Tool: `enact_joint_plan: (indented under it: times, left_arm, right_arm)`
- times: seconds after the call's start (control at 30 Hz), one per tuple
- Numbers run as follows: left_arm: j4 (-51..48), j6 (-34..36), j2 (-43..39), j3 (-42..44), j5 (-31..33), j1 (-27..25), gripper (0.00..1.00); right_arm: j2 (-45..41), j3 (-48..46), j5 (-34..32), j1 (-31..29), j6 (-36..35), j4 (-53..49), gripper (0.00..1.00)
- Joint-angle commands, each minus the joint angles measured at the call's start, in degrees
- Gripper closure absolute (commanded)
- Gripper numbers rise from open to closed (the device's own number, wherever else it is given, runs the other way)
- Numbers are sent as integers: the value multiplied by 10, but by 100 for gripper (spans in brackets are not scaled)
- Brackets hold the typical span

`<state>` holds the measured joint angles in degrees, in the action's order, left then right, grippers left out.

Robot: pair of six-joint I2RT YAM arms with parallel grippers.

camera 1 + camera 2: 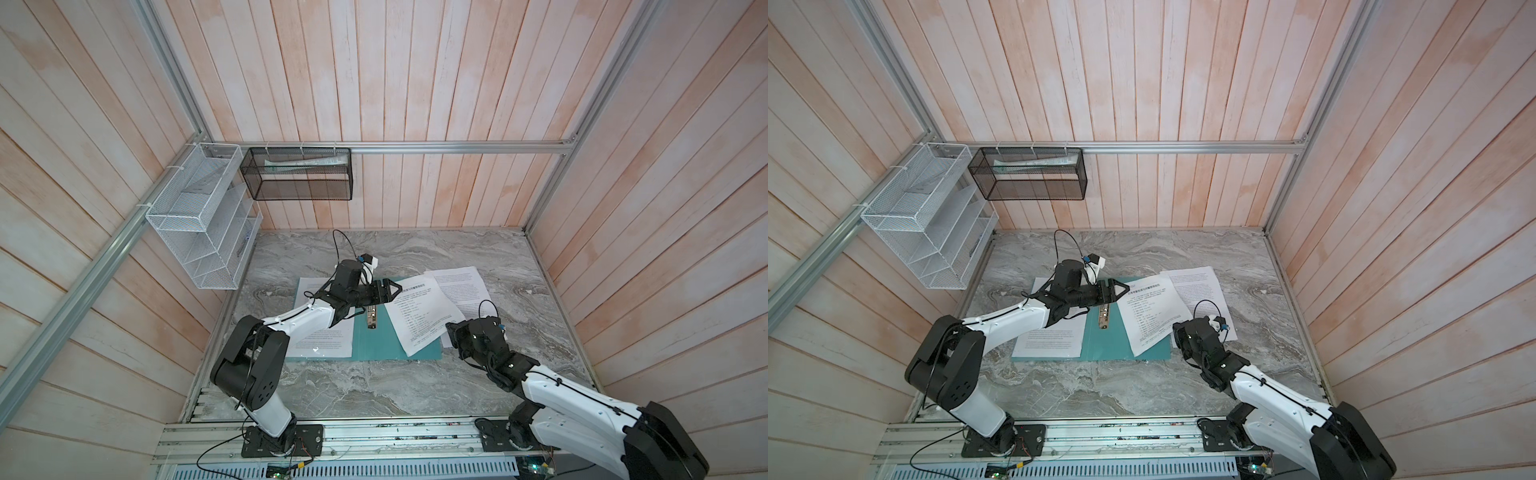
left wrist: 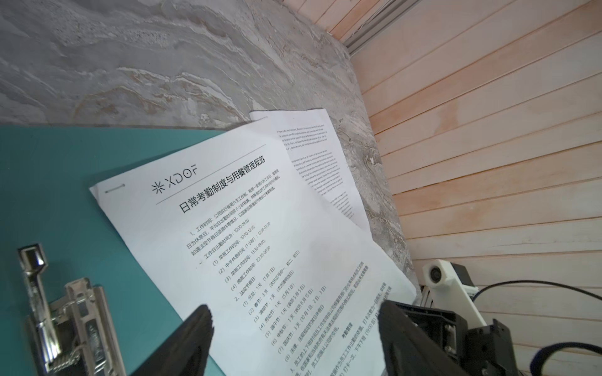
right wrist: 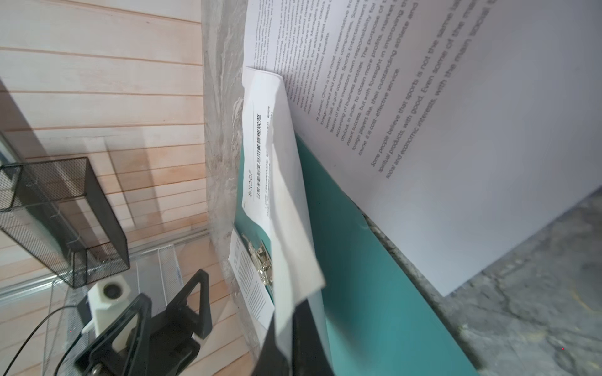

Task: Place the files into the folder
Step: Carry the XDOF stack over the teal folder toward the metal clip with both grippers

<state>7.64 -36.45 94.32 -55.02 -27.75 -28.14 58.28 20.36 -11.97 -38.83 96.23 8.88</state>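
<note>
Marble tabletop, teal folder laid open on it: the headed sheet is pinched tight at its corner by the right gripper, raised over the flap for sliding in; the left gripper is held wide apart above the sheet's far end, likely for steadying

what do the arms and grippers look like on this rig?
The left arm and right arm have white shells and black joints. The left gripper and right gripper are black; the left's fingers are open triangular frames. A white camera housing sits at each wrist, with a thin black cable looping out.
</note>
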Motion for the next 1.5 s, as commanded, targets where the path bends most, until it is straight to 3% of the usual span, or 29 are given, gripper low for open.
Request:
enact_joint_plan:
  times: [0.0,0.17,0.43,0.77,1.13,1.17,1.23,1.3,1.37,1.47]
  left_arm:
    - [21,0,-18,21,14,4,18]
    - [24,-4,-32,39,21,3,18]
    - [19,-3,-45,59,31,4,18]
    - [25,-4,-45,76,31,4,18]
    - [38,-8,-37,90,24,4,18]
    - [40,-9,-36,92,24,4,18]
    - [41,-9,-35,94,25,4,18]
    - [41,-9,-35,96,26,4,18]
    - [42,-7,-36,97,27,4,18]
    - [42,-3,-33,92,29,4,18]
  right_arm:
    - [47,20,-54,-24,39,-32,100]
    - [117,35,-54,-57,72,4,100]
    - [136,64,-85,-99,97,7,100]
    - [173,72,-50,-125,111,41,100]
    - [151,66,-28,-136,61,45,100]
    - [145,67,-24,-136,45,37,97]
    - [128,71,-9,-131,-3,13,70]
    - [91,70,11,-123,-63,-8,51]
    - [57,64,30,-117,-100,-30,42]
    - [1,56,59,-103,-142,-88,41]
